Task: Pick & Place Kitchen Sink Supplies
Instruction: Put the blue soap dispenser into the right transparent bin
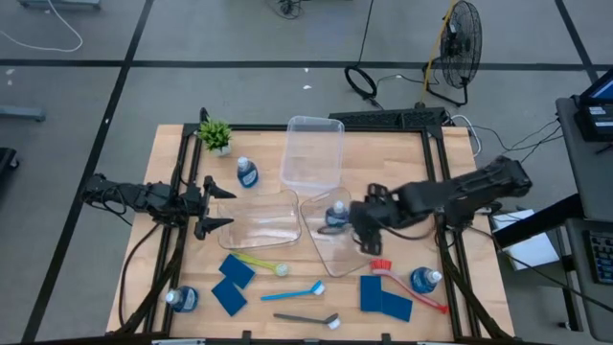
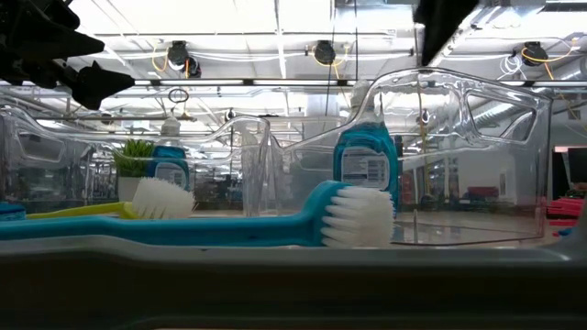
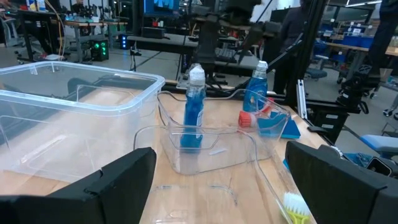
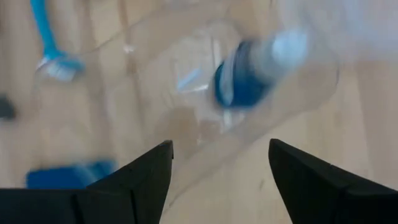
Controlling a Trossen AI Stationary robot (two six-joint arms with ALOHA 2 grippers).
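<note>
On top of the wooden desk (image 1: 402,139) lay three clear bins, and the supplies were spread around them. One bin (image 1: 314,151) sat at the back with nothing in it. A second bin (image 1: 257,218) sat in front of the left arm. The third bin (image 1: 330,230) sat tilted near the middle, and one blue bottle (image 1: 335,217) stood inside it, probably because the bins were where the supplies should go.

The right end effector (image 1: 368,236) hung over that third bin. Its fingers were spread apart and held nothing; the bottle stood on its own. The left end effector (image 1: 216,206) waited at the left edge of the second bin, wide open and empty too.

Other supplies were not yet in a bin. Blue sponges (image 1: 233,283) lay at the front left, and more sponges (image 1: 385,297) lay at the front right. A red brush (image 1: 410,286), a light-blue brush (image 1: 293,290), a yellow brush (image 1: 259,262) and a grey brush (image 1: 306,318) lay along the front. Three more bottles (image 1: 247,172) stood outside the bins.

Only the high view showed every thing at once. The low view showed the bottle's label (image 2: 365,169) and the light-blue brush's white bristles (image 2: 358,216) close up. The left wrist view showed the bottle standing upright in the bin.
</note>
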